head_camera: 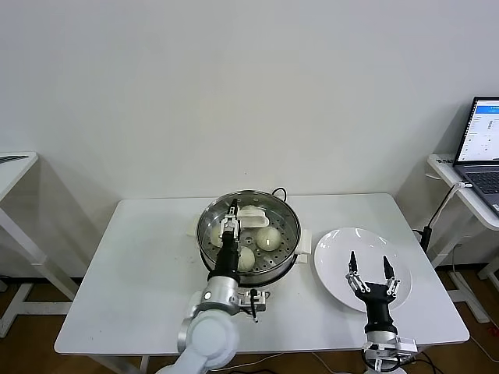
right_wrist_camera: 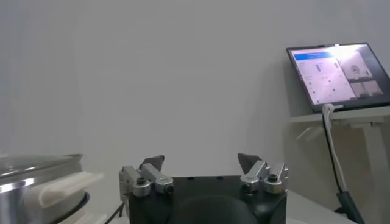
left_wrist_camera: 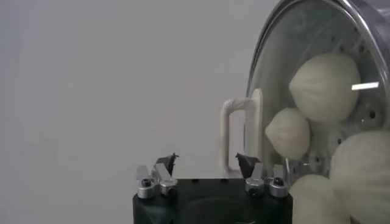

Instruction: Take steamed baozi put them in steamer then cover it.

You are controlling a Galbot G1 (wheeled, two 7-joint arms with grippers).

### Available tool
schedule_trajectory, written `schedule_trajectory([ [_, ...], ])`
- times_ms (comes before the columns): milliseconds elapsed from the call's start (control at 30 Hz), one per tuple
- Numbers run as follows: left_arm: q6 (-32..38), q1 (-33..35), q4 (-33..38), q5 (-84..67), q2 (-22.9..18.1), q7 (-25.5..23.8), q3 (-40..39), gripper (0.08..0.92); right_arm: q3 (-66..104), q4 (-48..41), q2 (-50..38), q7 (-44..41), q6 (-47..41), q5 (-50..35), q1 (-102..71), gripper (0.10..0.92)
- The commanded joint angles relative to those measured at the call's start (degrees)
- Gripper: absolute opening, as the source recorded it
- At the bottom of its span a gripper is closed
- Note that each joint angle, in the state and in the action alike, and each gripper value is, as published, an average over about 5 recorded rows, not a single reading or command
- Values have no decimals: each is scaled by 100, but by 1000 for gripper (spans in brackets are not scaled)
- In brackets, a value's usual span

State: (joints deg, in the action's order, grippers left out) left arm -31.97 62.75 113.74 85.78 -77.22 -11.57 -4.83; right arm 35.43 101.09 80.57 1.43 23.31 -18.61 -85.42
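Note:
The steamer (head_camera: 290, 251) stands mid-table with the glass cover (head_camera: 282, 220) lying on it, its white handle (head_camera: 253, 216) near the centre. Cream baozi (head_camera: 269, 238) show through the glass. My left gripper (head_camera: 231, 212) is open over the cover, just left of the handle. In the left wrist view the handle (left_wrist_camera: 234, 131) stands close to one fingertip of the open left gripper (left_wrist_camera: 206, 159), and baozi (left_wrist_camera: 325, 78) show behind the glass (left_wrist_camera: 277, 67). My right gripper (head_camera: 369, 266) is open and empty above the white plate (head_camera: 337, 251).
A laptop (head_camera: 483, 144) sits on a side stand at far right, with a cable hanging down; it also shows in the right wrist view (right_wrist_camera: 338, 73), as does the steamer's side (right_wrist_camera: 36, 179). Another table's corner (head_camera: 15, 164) is at far left.

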Motion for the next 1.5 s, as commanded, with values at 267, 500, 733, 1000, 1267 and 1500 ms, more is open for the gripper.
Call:
schedule_trajectory([
  [267, 1844, 2298, 2153, -5741, 407, 2026, 2918, 822, 15, 621, -100, 14, -657, 13, -87, 823],
  [500, 2704, 2431, 1025, -7358, -168, 1322, 4478, 823, -1, 1110, -113, -71, -1038, 77, -201, 823],
  [733, 3236, 2767, 669, -7490, -348, 1041, 4437, 823, 31, 1335, -117, -87, -1189, 88, -282, 823],
  [1000, 3341, 2931, 838, -7471, -406, 1047, 4260, 823, 19, 1487, -91, -104, -1196, 186, -387, 823],
  [1267, 3415, 2956, 784, -7411, -450, 1080, 4224, 823, 6, 1538, -58, -108, -1193, 270, -432, 823],
  [1500, 3443, 2939, 780, -7334, -475, 1086, 4159, 823, 22, 1541, -32, -95, -1201, 324, -472, 823],
])
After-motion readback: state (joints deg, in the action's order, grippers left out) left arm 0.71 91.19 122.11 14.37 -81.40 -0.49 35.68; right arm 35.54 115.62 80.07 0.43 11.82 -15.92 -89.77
